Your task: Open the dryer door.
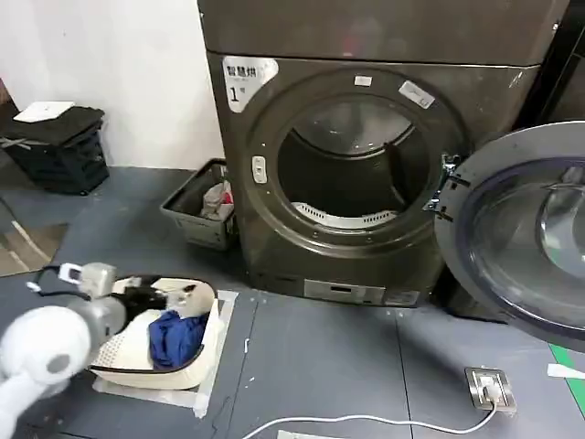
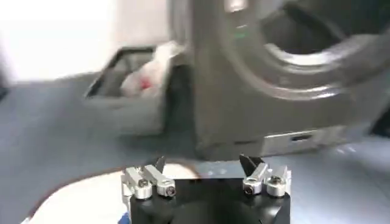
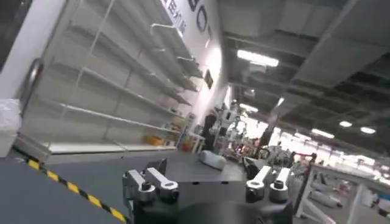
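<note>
Chrome-rimmed round dryer door with dark glass porthole (image 1: pixel 526 247) hangs swung wide on its hinge at the right of the dark grey-brown machine (image 1: pixel 366 174), drum exposed, so the opening looks done. Left gripper (image 2: pixel 204 176) sits low over the white laundry basket (image 1: pixel 196 361), well apart from the door, fingers spread, holding nothing. Right gripper (image 3: pixel 207 182) is spread and empty too, aimed across the hall, likely parked.

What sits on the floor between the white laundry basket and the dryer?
In the head view, bare grey floor separates the white laundry basket from the dryer.
</note>
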Tool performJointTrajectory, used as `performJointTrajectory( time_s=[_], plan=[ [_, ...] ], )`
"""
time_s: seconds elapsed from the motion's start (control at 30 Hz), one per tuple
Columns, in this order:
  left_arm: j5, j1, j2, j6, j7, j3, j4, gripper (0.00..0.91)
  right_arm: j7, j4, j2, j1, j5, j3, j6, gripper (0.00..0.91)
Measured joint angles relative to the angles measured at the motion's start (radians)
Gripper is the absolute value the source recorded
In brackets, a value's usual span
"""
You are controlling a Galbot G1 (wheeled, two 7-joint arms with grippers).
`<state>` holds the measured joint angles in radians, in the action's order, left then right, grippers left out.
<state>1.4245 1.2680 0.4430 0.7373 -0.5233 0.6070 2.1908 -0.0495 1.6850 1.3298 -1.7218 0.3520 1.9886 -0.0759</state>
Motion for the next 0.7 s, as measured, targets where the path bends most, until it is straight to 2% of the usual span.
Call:
performJointTrajectory(
  time_s=[0.13,0.3,0.4,0.57,0.7],
  plan=[
    [0.172,0.027,-0.035,0.000,-0.118,0.057,-0.022,0.907,-0.001,-0.007,0.000,0.001,0.019,-0.003,-0.005,0.907],
    [0.411,0.040,-0.076,-0.001,-0.338,0.091,-0.058,0.907,-0.003,-0.016,0.004,-0.003,0.055,0.002,0.011,0.907],
    [0.553,0.038,-0.096,-0.001,-0.437,0.101,-0.089,0.907,-0.004,-0.017,0.008,-0.004,0.070,0.005,0.023,0.907],
    [0.711,0.026,-0.108,-0.001,-0.516,0.118,-0.158,0.907,-0.004,-0.030,0.017,-0.007,0.076,0.005,0.050,0.907],
    [0.803,0.014,-0.113,-0.001,-0.532,0.110,-0.237,0.907,-0.007,-0.043,0.019,-0.008,0.077,0.001,0.080,0.907]
  ],
)
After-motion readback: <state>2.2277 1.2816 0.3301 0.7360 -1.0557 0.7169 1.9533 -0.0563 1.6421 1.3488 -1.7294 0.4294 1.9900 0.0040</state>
